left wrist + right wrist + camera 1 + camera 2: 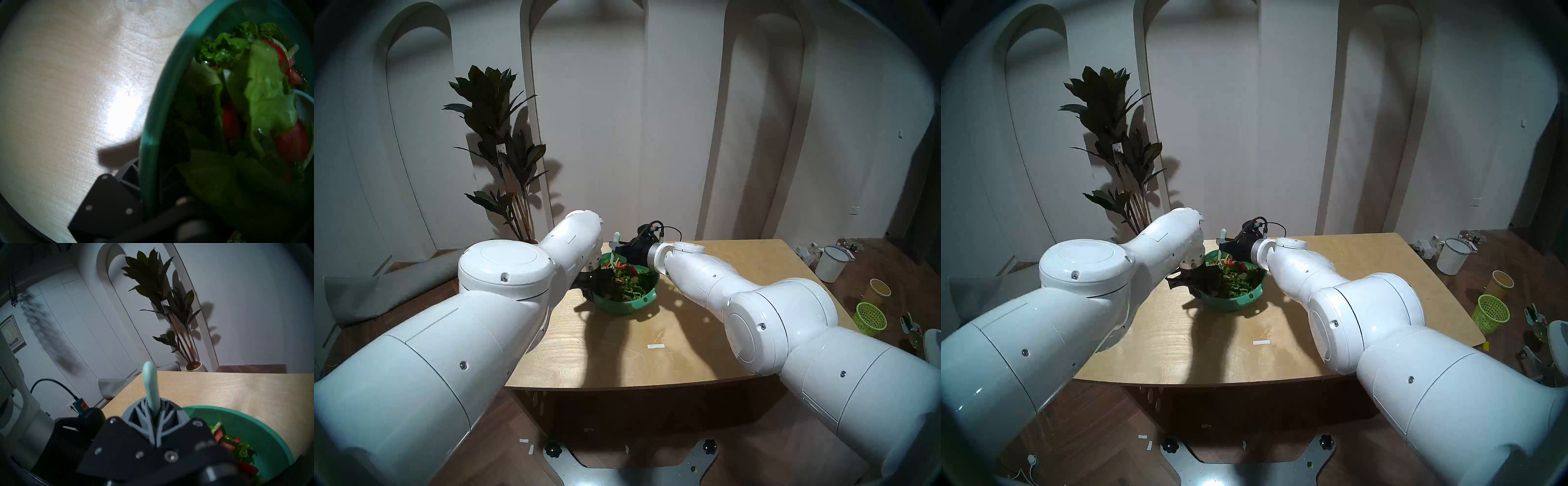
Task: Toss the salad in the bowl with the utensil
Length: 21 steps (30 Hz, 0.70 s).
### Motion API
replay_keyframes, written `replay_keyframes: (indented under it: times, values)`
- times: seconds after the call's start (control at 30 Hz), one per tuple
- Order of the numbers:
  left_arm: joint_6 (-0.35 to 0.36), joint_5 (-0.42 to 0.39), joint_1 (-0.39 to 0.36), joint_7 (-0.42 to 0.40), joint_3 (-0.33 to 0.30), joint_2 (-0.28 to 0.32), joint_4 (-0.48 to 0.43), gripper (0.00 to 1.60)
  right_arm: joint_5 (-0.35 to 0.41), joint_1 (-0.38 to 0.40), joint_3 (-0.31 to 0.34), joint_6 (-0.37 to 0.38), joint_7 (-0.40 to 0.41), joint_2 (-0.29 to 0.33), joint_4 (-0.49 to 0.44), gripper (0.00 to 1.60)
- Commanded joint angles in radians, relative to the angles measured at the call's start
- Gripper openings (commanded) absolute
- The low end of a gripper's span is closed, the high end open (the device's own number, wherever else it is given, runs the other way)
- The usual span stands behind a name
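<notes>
The green bowl (pixel 628 305) stands on the wooden table (pixel 653 356), filled with salad (pixel 628 283) of lettuce and red tomato pieces. My left gripper (pixel 597 283) is shut on the bowl's left rim (pixel 153 118), with one finger (pixel 130 176) outside the wall and the other inside, dark among the leaves (pixel 265 95). My right gripper (pixel 155 416) hangs over the bowl's far edge, shut on the pale mint utensil (pixel 150 383). The utensil's handle (pixel 614 251) sticks up steeply, and its head is hidden down in the salad (pixel 229 443).
A potted plant (pixel 504 152) stands behind the table's far left corner. A white tape strip (pixel 655 346) lies on the tabletop near the front. On the floor to the right are a white bucket (pixel 831 268), a yellow cup (pixel 879 292) and a lime mesh basket (pixel 870 319).
</notes>
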Motion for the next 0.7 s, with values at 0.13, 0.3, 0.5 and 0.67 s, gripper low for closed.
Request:
replay_keyframes:
  times: [0.13,0.3,0.5,0.67]
  values:
    - [0.005,0.011,0.037,0.021,0.001,-0.029,0.006,0.0,-0.05,0.021,-0.046,-0.001,0.059,0.077,-0.014,0.0]
    - [0.005,0.018,0.037,0.018,0.001,-0.03,0.005,0.0,-0.066,0.043,-0.056,-0.014,0.094,0.11,-0.03,0.0]
    - [0.005,0.026,0.035,0.013,0.001,-0.029,0.005,0.0,-0.08,0.054,-0.067,-0.021,0.152,0.117,-0.047,0.0]
    - [0.005,0.032,0.033,0.009,0.001,-0.029,0.005,0.0,-0.089,0.068,-0.075,-0.028,0.206,0.114,-0.067,0.0]
